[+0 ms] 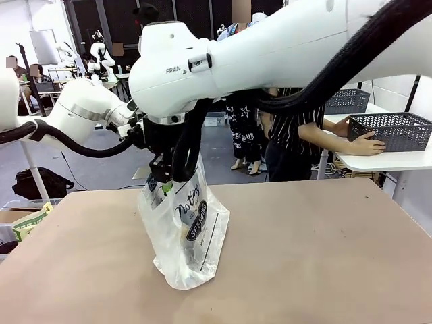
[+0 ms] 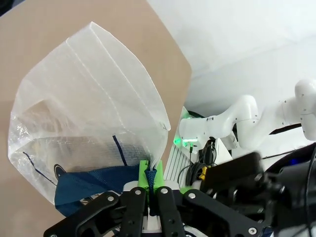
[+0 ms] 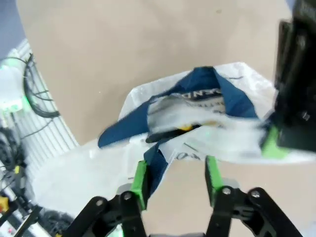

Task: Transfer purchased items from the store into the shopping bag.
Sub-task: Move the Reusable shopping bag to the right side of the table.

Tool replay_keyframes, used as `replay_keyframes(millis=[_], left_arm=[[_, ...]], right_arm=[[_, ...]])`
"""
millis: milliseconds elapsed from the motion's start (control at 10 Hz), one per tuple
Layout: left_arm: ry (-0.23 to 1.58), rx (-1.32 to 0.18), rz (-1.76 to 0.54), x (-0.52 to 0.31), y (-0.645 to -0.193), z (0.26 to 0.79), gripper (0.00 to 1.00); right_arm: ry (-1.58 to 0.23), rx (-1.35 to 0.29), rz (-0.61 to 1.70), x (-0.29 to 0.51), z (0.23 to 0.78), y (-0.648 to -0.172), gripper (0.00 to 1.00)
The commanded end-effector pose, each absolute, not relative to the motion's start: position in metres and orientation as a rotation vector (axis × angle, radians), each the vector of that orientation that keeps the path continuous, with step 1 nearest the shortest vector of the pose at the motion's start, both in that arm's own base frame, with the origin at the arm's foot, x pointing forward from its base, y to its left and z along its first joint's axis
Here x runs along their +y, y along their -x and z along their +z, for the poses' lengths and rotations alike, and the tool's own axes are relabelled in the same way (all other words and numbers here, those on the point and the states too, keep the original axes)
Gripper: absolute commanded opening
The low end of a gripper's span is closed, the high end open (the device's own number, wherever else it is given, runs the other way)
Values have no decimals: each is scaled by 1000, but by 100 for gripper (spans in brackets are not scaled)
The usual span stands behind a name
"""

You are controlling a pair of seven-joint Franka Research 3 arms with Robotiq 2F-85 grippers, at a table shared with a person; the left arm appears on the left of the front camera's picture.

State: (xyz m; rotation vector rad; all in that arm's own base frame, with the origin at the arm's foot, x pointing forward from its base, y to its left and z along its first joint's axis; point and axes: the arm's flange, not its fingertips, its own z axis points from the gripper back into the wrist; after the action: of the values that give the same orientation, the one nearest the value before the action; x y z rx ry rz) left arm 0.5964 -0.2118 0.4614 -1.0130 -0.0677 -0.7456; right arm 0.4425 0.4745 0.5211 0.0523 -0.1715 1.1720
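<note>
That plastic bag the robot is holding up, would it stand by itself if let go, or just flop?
Probably flop: the shopping bag is thin, translucent film, creased and sagging below the left gripper, whose jaws pinch its rim. It looks light, with few items inside, so a push would likely slide or topple it.

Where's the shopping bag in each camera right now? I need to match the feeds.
Front: shopping bag stands centre-left on the table.
Left wrist: bag fills the left half, its edge pinched in the left gripper.
Right wrist: bag mouth at centre, above the open right gripper.
Shared landmark: the navy handle.
</note>
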Motion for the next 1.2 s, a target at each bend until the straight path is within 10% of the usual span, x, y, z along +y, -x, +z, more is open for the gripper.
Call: replay_keyframes(millis=[0, 500, 1100], left_arm=[[1043, -47, -726, -210, -598, 465, 0], [1025, -28, -729, -211, -601, 462, 0], [887, -66, -687, -221, -593, 475, 0]], right_arm=[[-111, -256, 1118, 427, 526, -418, 100], [-39, -414, 597, 265, 579, -440, 100], [53, -136, -126, 7, 564, -493, 100]])
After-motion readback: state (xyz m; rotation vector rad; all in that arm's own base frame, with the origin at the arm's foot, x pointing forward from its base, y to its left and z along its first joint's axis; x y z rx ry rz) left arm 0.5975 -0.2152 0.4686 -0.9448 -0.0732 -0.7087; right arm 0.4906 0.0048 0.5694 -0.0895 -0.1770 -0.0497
